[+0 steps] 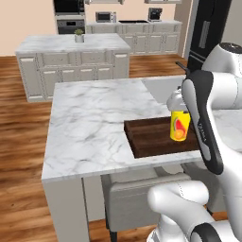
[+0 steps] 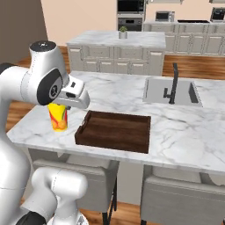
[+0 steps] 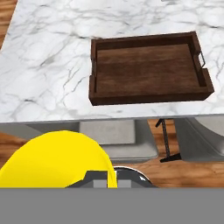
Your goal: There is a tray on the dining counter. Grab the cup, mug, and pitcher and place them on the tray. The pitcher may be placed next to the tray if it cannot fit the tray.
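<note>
The white arm (image 2: pixel 48 83) bends forward at the elbow (fingers (image 3: pixel 107 181) closed tight).

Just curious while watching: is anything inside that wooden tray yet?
No. The tray shows bare wood from above. The yellow cup is held in the jaws, beside the tray, not in it.

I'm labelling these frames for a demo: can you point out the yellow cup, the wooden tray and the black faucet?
cup (image 1: pixel 179 125): left base view, on its printed side.
tray (image 2: pixel 115 128): right base view, on its bare floor.
faucet (image 2: pixel 174 82): right base view, on its upright stem.
</note>
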### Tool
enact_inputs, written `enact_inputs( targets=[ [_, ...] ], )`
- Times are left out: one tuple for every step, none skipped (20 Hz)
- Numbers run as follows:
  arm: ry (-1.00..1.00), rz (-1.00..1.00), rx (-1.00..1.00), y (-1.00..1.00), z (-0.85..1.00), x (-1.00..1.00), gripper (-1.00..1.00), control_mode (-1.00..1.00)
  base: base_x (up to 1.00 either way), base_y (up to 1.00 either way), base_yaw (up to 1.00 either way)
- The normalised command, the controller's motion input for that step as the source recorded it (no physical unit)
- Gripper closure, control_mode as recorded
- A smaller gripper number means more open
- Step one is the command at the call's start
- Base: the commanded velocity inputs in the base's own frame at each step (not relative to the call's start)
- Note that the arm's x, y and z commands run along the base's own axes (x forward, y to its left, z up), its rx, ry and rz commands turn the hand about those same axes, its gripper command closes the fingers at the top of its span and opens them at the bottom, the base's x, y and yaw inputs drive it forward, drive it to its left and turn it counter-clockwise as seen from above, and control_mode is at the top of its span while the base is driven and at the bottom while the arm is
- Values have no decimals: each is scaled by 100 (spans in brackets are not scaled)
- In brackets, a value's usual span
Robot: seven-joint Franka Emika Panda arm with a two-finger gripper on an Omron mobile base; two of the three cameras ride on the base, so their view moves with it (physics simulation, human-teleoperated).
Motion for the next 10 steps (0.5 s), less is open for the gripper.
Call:
enact_inputs(
  targets=[
    [0, 0, 0, 0, 0, 0, 100, 100, 25, -4, -4],
    [0, 0, 0, 0, 0, 0, 100, 100, 21, 0, -2],
    [0, 0, 0, 0, 0, 0, 100, 100, 0, 0, 0],
    [0, 0, 0, 0, 0, 0, 100, 100, 0, 0, 0],
    [0, 0, 0, 0, 0, 0, 100, -100, 0, 0, 0],
    [0, 0, 0, 0, 0, 0, 100, -100, 0, 0, 0],
    [0, 0, 0, 0, 0, 5, 100, -100, 0, 0, 0],
    [0, 0, 0, 0, 0, 18, 100, -100, 0, 0, 0],
    [0, 0, 0, 0, 0, 34, 100, -100, 0, 0, 0],
    [0, 0, 0, 0, 0, 37, 100, -100, 0, 0, 0]
  ],
)
